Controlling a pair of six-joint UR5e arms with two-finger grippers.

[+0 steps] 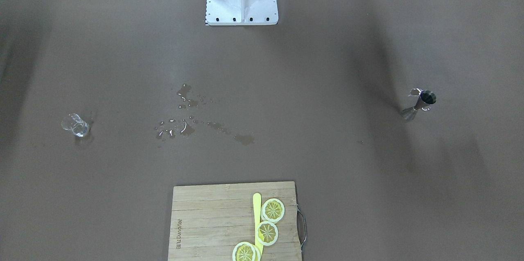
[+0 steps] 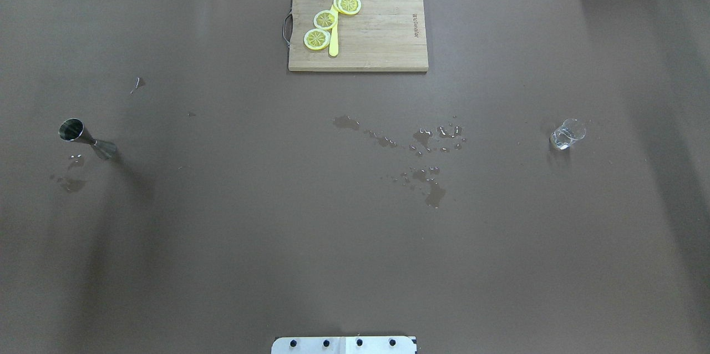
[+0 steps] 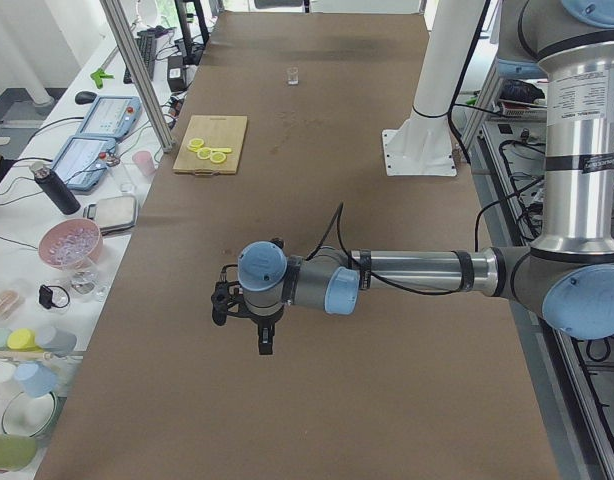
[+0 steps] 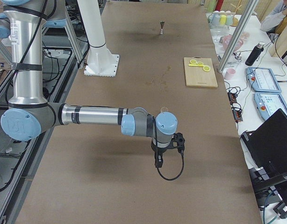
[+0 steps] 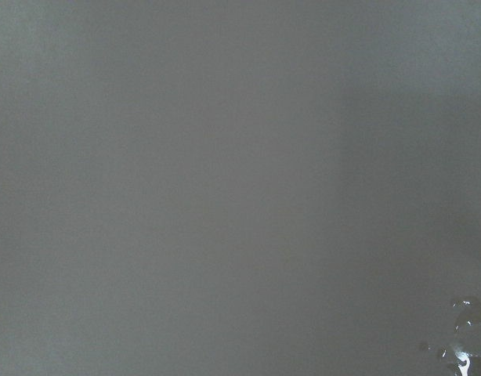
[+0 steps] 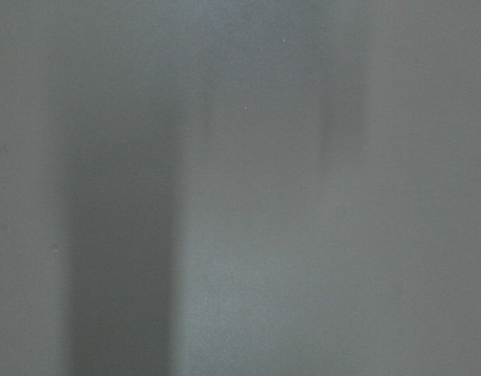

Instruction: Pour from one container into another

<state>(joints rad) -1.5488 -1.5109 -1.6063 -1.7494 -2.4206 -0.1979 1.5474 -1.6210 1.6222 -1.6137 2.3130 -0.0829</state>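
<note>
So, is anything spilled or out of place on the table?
Yes. Clear liquid is spilled mid-table in scattered puddles, and a smaller wet patch lies beside the metal jigger. Jigger and glass both stand upright.

A wooden cutting board [image 2: 377, 38] lies flat at the middle of the far edge of the brown table cover [image 2: 222, 265], with a metal handle [image 2: 287, 28] on one short side. Four lemon slices [image 2: 317, 39] rest on it in a row, touching a yellow stick [image 2: 333, 46]. Spilled liquid [image 2: 435, 194] forms scattered puddles and droplets near the table centre, and smaller wet patches [image 2: 71, 183] lie toward one end. A side bench along the table carries two tablets [image 3: 83, 160], a dark bottle [image 3: 55, 190] and a pink bowl [image 3: 69, 243].
</note>
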